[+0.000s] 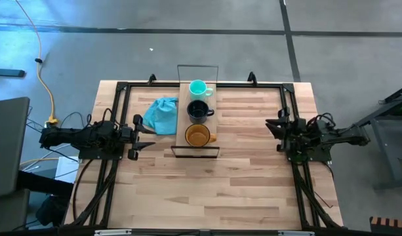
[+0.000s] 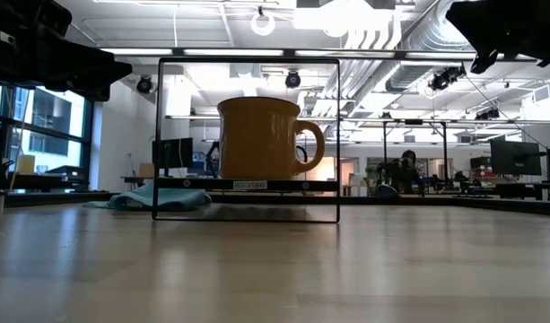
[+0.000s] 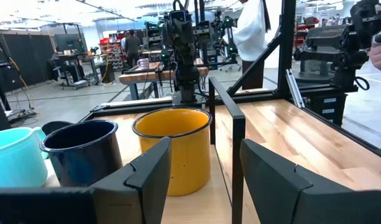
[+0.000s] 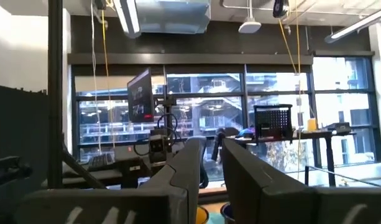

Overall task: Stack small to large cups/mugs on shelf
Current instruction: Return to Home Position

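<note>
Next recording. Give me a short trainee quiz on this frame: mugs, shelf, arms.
1. True or false: on the narrow light-wood shelf with black wire ends, the black handled mug stands between the small teal handled mug and the large amber-orange handled mug.
2. Which mug is nearest the open left gripper? A teal; B black; C amber-orange.
3. What lies beside the shelf, on the left arm's side?
Key: 1 true; 2 C; 3 the crumpled light blue cloth. The right gripper waits at the table's right side.

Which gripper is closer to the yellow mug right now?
Left. The left gripper sits left of the yellow mug; the right gripper is farther off, right of the shelf.
</note>
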Motion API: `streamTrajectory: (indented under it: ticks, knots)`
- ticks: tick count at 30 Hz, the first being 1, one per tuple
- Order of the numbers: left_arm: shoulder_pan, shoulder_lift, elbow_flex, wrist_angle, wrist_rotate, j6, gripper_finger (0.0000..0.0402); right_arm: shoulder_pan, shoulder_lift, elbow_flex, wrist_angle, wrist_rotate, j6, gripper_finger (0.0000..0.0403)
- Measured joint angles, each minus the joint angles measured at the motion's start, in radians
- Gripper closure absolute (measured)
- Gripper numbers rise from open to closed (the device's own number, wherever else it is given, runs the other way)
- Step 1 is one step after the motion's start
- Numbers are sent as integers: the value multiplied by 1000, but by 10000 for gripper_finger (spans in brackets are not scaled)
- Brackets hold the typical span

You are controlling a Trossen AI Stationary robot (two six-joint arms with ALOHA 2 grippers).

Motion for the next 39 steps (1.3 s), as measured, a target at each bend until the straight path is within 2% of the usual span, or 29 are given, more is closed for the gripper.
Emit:
streamTrajectory:
  ticks: [4,7,12,24,32,39]
  knots:
    - [0,0,0,0,0,0,220,0,0,0,-34,35,-9,346]
    - [0,0,0,0,0,0,220,0,0,0,-109,72,0,346]
    - [0,0,0,0,0,0,220,0,0,0,-239,75,54,346]
    - [0,0,0,0,0,0,220,0,0,0,-308,-132,90,346]
    - [0,0,0,0,0,0,220,0,0,-1,-418,-160,108,346]
    - [0,0,0,0,0,0,220,0,1,-1,-418,-163,59,346]
